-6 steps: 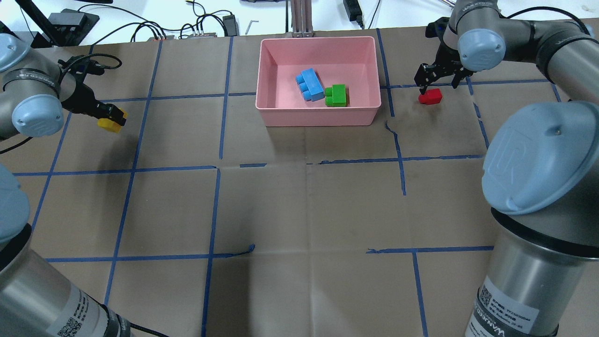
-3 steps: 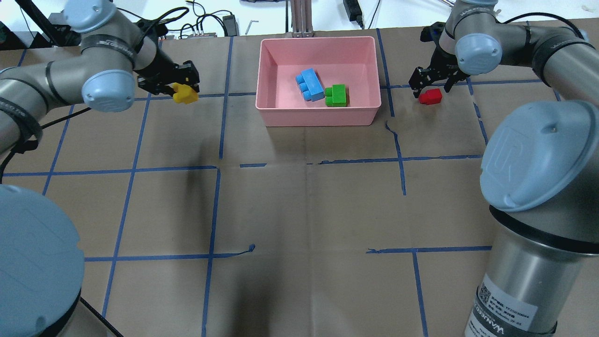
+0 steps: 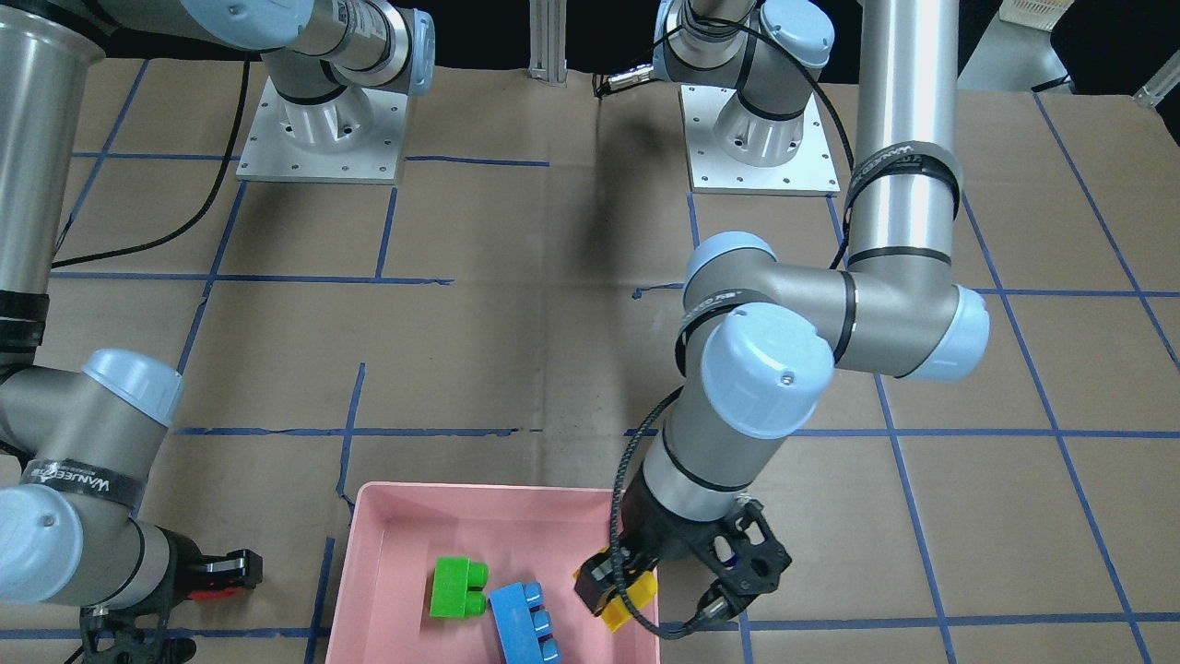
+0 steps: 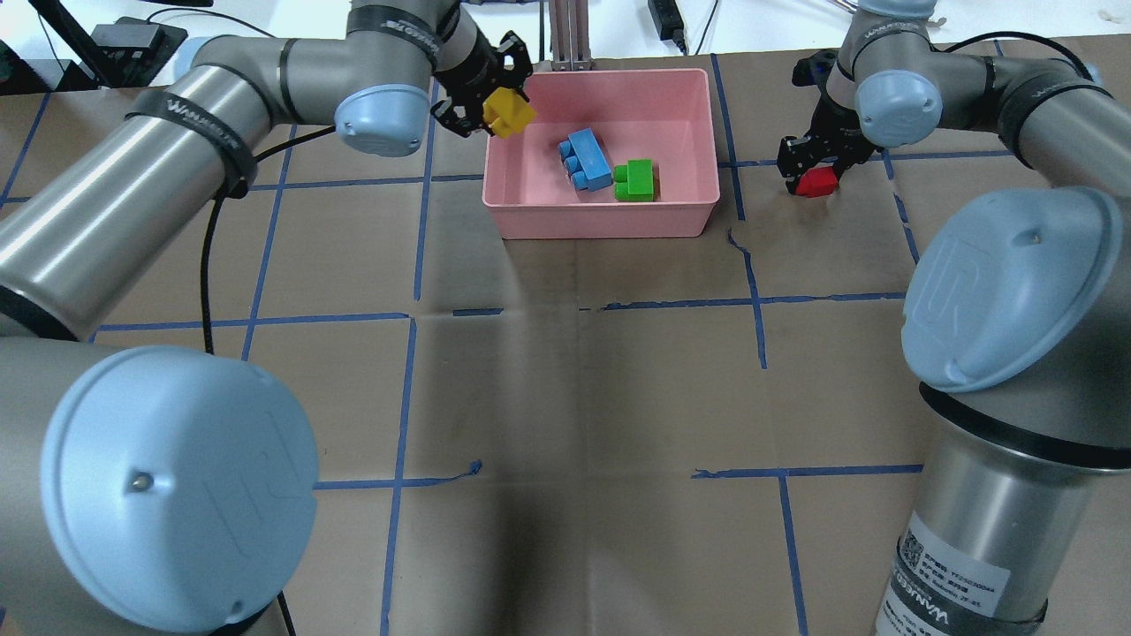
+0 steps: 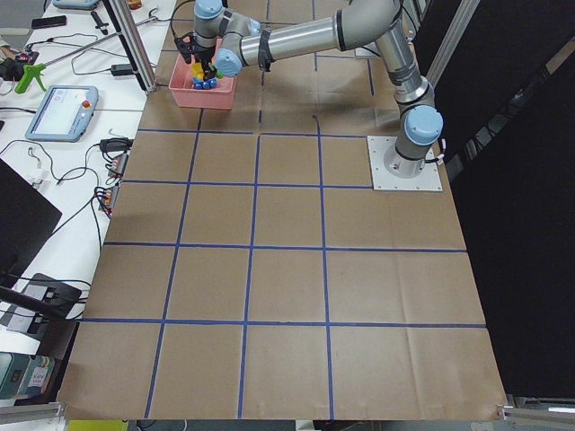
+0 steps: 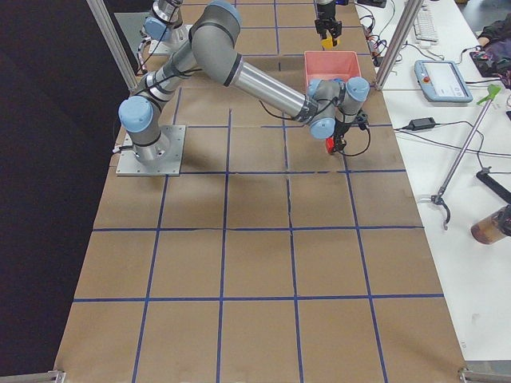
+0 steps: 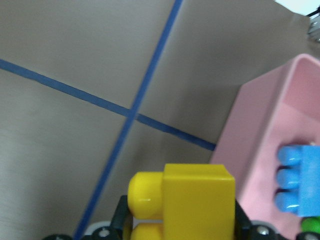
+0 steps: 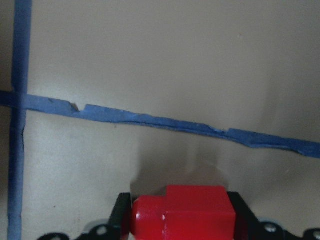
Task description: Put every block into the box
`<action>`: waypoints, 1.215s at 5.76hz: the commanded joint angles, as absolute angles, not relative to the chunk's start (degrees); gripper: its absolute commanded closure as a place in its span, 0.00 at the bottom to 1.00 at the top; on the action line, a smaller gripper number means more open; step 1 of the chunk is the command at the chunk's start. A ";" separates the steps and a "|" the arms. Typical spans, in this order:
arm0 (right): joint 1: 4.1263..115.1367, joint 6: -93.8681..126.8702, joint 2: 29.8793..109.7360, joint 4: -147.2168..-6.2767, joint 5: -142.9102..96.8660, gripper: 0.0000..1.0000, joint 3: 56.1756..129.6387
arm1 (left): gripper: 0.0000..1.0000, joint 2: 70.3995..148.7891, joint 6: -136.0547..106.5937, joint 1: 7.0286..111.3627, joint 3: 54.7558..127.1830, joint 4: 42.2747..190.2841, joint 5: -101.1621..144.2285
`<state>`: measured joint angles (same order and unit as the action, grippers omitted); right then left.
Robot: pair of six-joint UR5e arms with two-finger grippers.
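Observation:
The pink box (image 4: 601, 221) stands at the table's far middle and holds the light-blue block (image 4: 585, 159) and the green block (image 4: 636, 180). My left gripper (image 4: 497, 108) is shut on the yellow block (image 4: 510, 113) and holds it in the air over the box's left rim. The left wrist view shows the yellow block (image 7: 195, 200) between the fingers, with the box wall (image 7: 250, 145) to its right. My right gripper (image 4: 815, 177) is down at the table right of the box, its fingers closing around the red block (image 4: 816, 182). The red block (image 8: 185, 215) also shows in the right wrist view.
Brown paper with blue tape grid lines (image 4: 415, 177) covers the table. Cables and a metal post (image 4: 570, 35) lie beyond the box's far edge. My left arm's long link (image 4: 132, 203) stretches across the left half of the table. The front-facing view shows both arm bases (image 3: 323, 129).
My left arm has swung right with the yellow block, from the table's left side to the box's left rim. My right gripper has started to close around the red block.

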<state>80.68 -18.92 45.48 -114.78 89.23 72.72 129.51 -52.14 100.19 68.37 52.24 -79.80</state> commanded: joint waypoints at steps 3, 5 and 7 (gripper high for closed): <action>80.68 -18.90 45.79 -114.79 89.30 0.53 72.42 | 0.01 135.36 -54.36 103.98 66.86 50.45 -80.33; 80.68 -18.90 45.97 -114.79 89.56 0.80 72.33 | 0.01 130.19 -34.03 99.34 69.86 51.94 -86.28; 80.68 -18.90 46.14 -114.70 89.56 0.89 71.99 | 0.01 123.52 -10.99 94.35 73.80 58.21 -98.68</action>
<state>80.68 -18.90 46.03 -114.76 89.51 72.18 126.76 -20.75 97.34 71.53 54.23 -94.78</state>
